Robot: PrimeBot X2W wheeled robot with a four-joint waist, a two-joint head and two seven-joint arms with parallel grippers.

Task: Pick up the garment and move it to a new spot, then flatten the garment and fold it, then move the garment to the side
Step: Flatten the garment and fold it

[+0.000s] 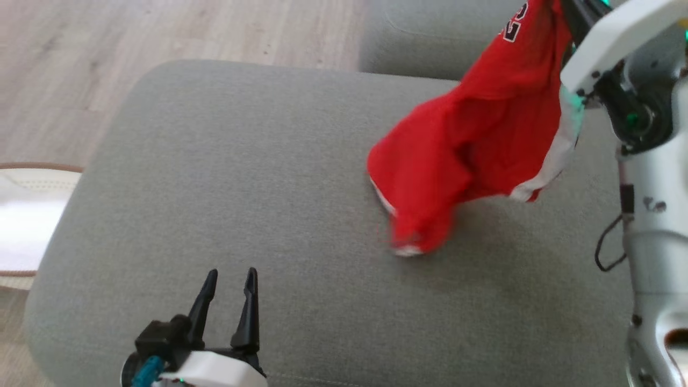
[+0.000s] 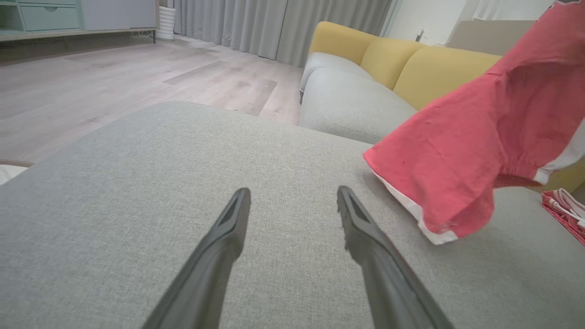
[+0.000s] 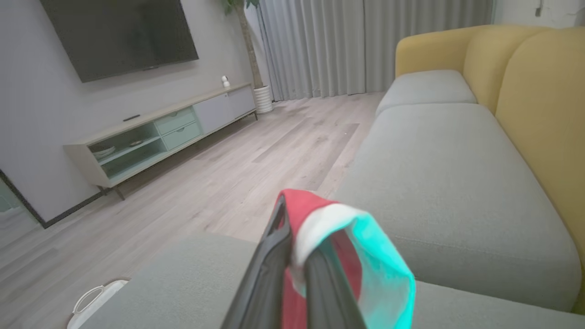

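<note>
Grey seat cushion (image 1: 242, 188) above a pale wood floor (image 1: 80, 54).
The cushion's top is flat, woven and round-cornered, and a second grey cushion (image 1: 419, 32) adjoins it at the far side. A red garment (image 1: 473, 145) hangs over its right part with the white-edged hem low at the fabric; whether the hem touches cannot be told. In the left wrist view a red cloth with white cords (image 2: 564, 210) lies at the cushion's right edge. A white, brown-rimmed object (image 1: 27, 215) sits on the floor beside the cushion's left side.

Soft, even daylight lit every frame. The red garment (image 1: 484, 140) blurred at its lower hem, centre-right, and both wrist views bowed near the edges.
</note>
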